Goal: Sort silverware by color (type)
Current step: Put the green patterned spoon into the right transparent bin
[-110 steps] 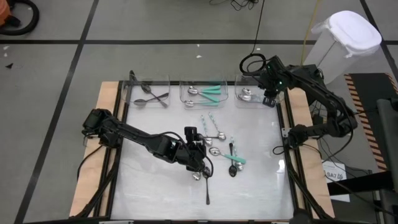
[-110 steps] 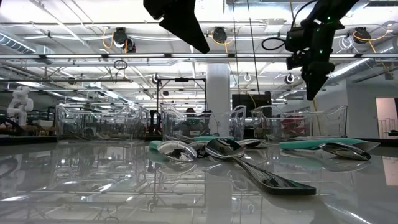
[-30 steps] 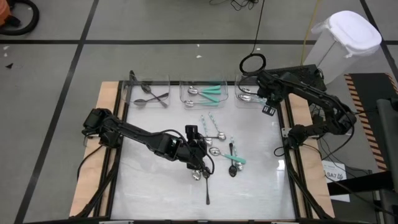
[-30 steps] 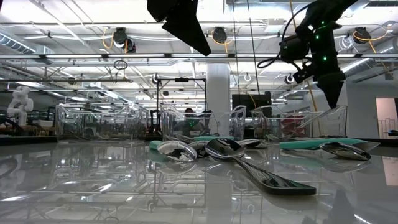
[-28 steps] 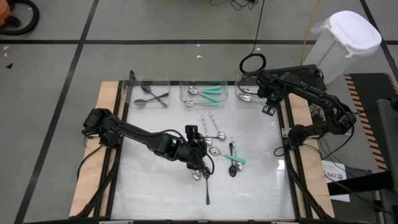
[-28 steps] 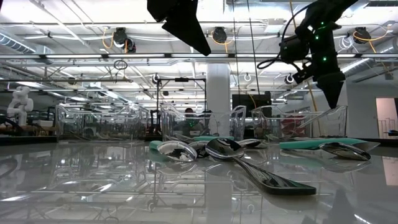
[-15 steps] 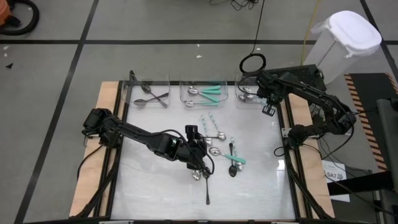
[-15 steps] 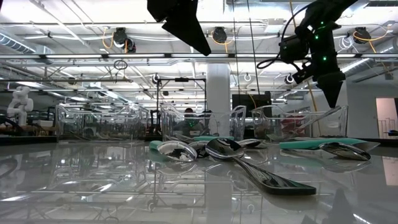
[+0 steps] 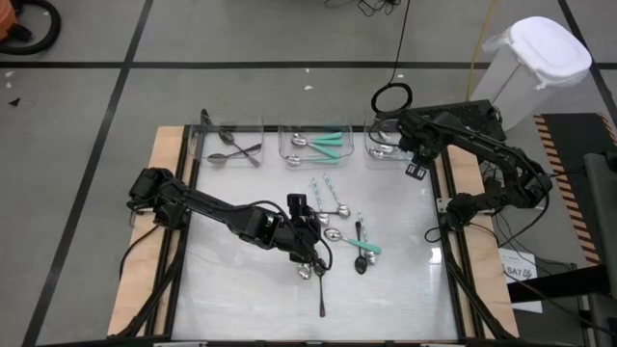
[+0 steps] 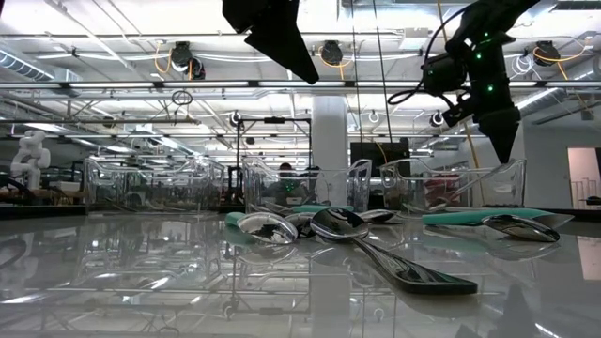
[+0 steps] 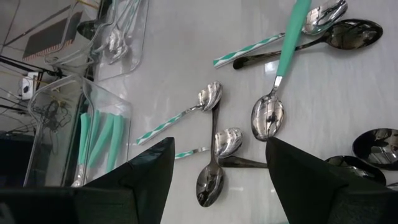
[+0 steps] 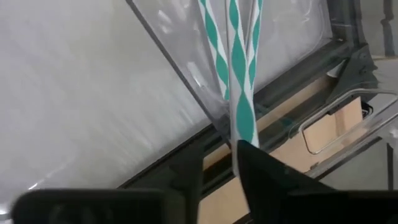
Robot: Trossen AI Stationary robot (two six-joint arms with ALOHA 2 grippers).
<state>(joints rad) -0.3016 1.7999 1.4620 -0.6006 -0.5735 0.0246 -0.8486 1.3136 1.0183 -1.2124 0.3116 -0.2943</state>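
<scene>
Loose spoons [image 9: 339, 224] lie mid-table: some with teal-and-white striped handles [image 11: 177, 119], one with a plain teal handle [image 11: 287, 50], some all dark [image 11: 311, 43]. My left gripper [image 9: 310, 253] hovers open above them, its fingers either side of a dark spoon [image 11: 210, 177] without touching it. My right gripper [image 9: 415, 170] is at the near right corner of the right-hand clear bin [image 9: 390, 145], partly open over a striped-handled spoon [image 12: 239, 93]. It hangs high in the low view [image 10: 500, 141]. My right gripper's two fingers are apart at the free end of the striped spoon's handle [image 12: 240, 132], not pinching it. The handle runs on from the fingertips [image 12: 261, 163] into the bin. Its bowl end is outside the wrist view.
Three clear bins line the far edge: left [image 9: 229, 145] with dark spoons, middle [image 9: 316, 143] with teal-handled ones, right with striped ones. A dark utensil [image 9: 321, 292] lies alone toward the near edge. Wooden rails [image 9: 461, 241] flank the white tabletop. A white container [image 9: 540, 67] stands beyond the table's right.
Within the last second my left arm keeps still while my right gripper starts to open. Since the oldest frames my right gripper has come from above the right bin a little toward the near edge and the table's right, to the bin's near right corner.
</scene>
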